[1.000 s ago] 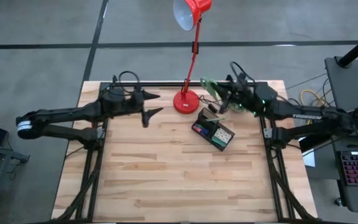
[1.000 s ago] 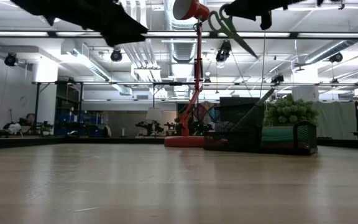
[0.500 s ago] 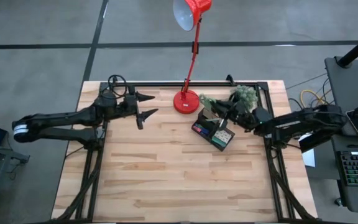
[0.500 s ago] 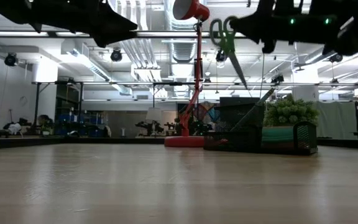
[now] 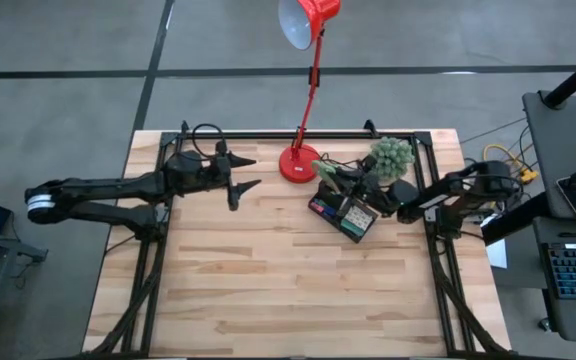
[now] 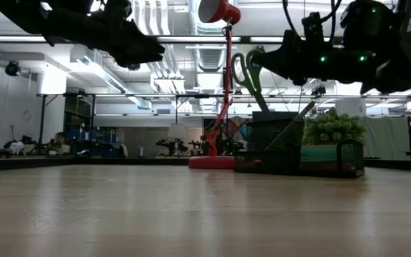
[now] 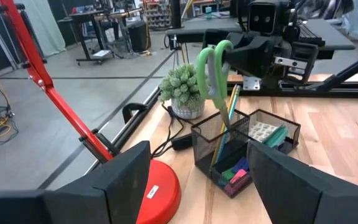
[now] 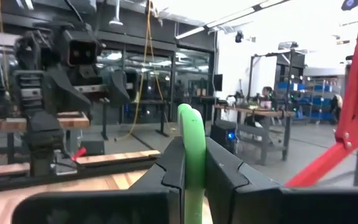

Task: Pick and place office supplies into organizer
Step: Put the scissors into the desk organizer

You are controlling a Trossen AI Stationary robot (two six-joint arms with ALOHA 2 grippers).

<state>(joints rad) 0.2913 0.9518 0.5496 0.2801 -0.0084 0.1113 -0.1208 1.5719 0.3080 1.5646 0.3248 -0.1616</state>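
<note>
The right gripper [image 6: 261,61] is clamped on the green-handled scissors [image 7: 212,70], blades down in the organizer [image 5: 344,208] near the table's [image 5: 268,280] far right corner. The left gripper [image 5: 245,173], fingers spread and empty, hovers near the far edge.

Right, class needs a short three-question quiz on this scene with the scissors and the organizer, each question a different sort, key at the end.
1. True or false: the right gripper is shut on the green-handled scissors.
2. The scissors' blades point down into which thing? A) red lamp base B) black organizer C) potted plant
3. Fill in: the left gripper, holding nothing, hovers with its fingers ____.

Key: 1 true; 2 B; 3 open.
</note>
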